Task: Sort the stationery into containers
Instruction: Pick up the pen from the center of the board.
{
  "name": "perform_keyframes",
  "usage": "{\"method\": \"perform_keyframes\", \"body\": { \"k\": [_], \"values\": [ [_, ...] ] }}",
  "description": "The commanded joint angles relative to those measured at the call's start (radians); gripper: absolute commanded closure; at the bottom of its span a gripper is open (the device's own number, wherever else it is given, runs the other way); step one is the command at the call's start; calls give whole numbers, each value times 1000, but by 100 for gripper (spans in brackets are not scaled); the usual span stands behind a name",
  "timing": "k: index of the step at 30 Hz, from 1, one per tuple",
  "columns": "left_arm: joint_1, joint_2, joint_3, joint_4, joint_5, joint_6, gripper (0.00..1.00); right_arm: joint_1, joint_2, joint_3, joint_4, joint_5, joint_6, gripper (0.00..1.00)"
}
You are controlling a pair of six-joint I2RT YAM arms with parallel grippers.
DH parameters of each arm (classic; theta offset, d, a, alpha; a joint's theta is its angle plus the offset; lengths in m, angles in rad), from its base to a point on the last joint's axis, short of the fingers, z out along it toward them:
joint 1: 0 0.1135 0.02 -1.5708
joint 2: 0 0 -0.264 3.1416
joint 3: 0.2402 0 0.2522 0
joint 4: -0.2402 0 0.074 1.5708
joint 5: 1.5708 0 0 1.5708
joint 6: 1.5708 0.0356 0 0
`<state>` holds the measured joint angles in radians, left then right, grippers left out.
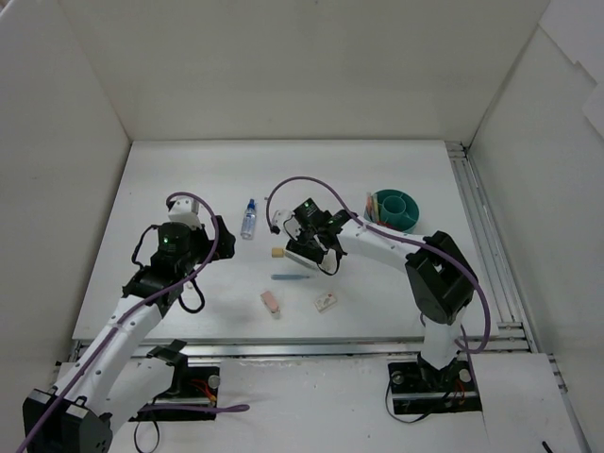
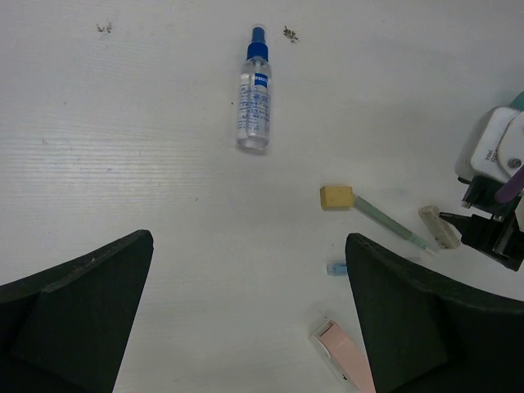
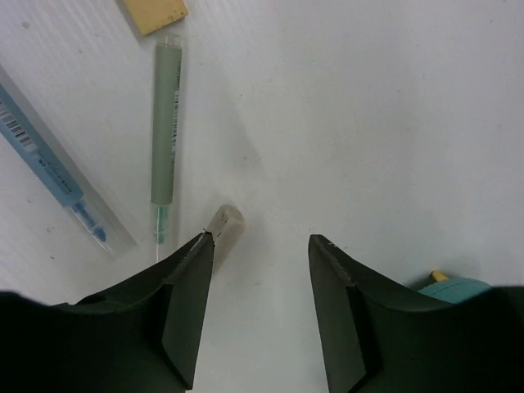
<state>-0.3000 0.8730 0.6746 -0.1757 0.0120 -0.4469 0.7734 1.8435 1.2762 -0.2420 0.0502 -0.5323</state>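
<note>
Right gripper hangs low over the counter with its jaws parted and mostly bare white surface between them. At about nine o'clock from it in the top view, the left gripper is spread wide and holds nothing. Closest to the right gripper, just inside its left finger, lies a small beige stub; whether it is a cap or an eraser I cannot tell. Beyond it, toward eleven o'clock, a grey-green pen lies flat, tip toward the gripper. A blue pen in a clear sleeve lies at nine to ten o'clock, and a tan cube sits just past the grey-green pen's far end. That pen is probably light and stiff, with a smooth round barrel that could roll or slip, so a pinch across the middle of the barrel looks safest. The teal bowl stands at two o'clock from the gripper in the top view, well apart from the pens. The counter is flat, matte white, and plain white walls close it in on the far side and both flanks.
</note>
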Motion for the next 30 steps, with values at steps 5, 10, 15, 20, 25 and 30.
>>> {"method": "perform_keyframes", "body": {
  "k": [5, 10, 15, 20, 25, 30],
  "values": [
    [6, -2, 14, 53, 39, 27, 0, -16, -81, -32, 26, -314, 90, 46],
    [6, 6, 13, 55, 46, 25, 0, 15, -17, -37, 46, -218, 149, 47],
    [6, 3, 8, 53, 45, 25, 0, -3, 3, -60, 87, -202, 198, 48],
    [6, 6, 8, 50, 42, 25, 0, -17, 26, -74, 99, -250, 235, 53],
    [6, 1, 2, 51, 37, 25, 0, -19, 36, -109, 101, -297, 284, 60],
    [6, 1, 2, 53, 32, 27, 0, -8, 19, -120, 102, -285, 298, 75]
  ]
}}
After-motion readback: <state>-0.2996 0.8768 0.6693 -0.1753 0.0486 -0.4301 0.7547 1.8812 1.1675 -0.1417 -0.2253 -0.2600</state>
